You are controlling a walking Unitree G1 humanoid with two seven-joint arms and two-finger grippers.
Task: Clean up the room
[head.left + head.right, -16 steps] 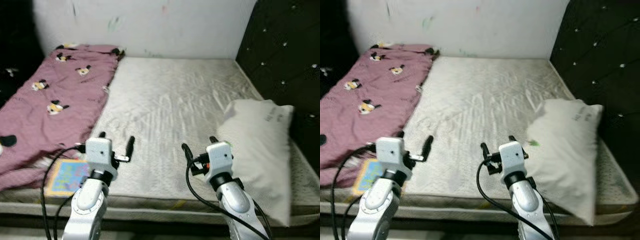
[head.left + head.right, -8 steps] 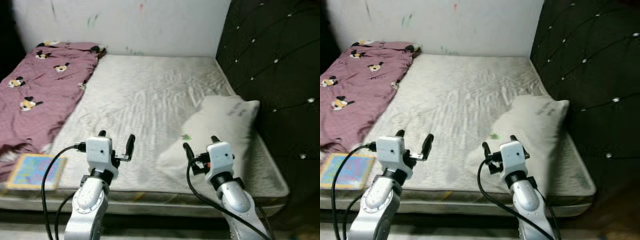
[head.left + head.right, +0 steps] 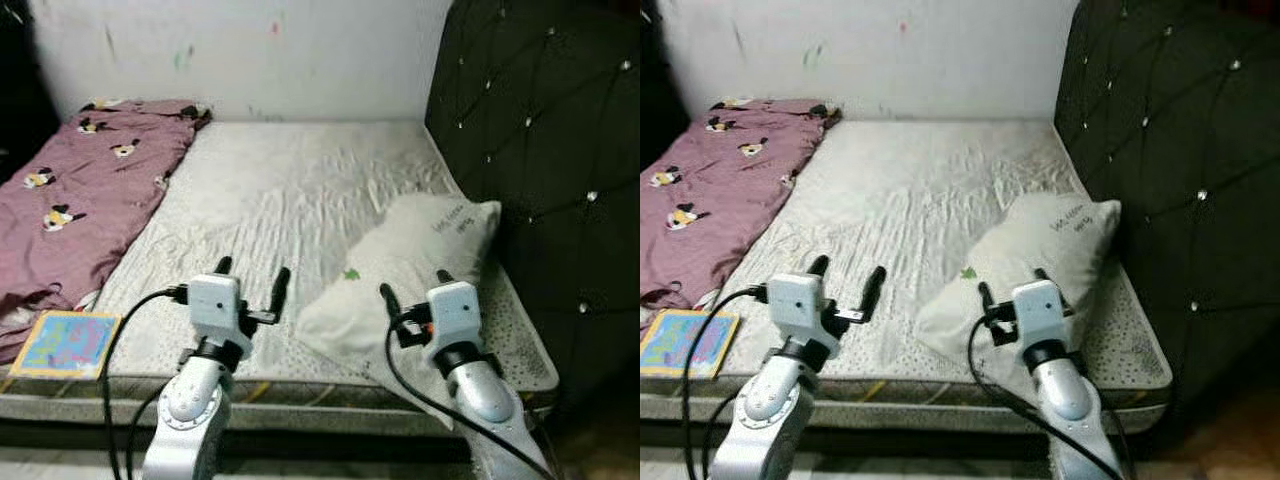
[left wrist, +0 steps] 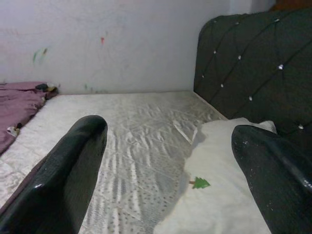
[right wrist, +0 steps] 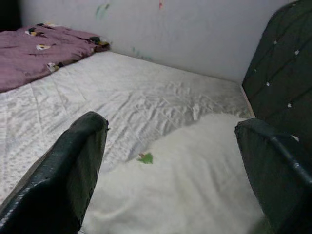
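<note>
nothing is tidied yet: pillow [image 3: 405, 270] lies askew at lower right, book [image 3: 66, 343] lower left on the bed [image 3: 300, 190]; left hand [image 3: 250, 285] and right hand [image 3: 412, 295] both spread, empty.

Two silver arms; white boxy wrist blocks; black looping cables; long black fingers
</note>
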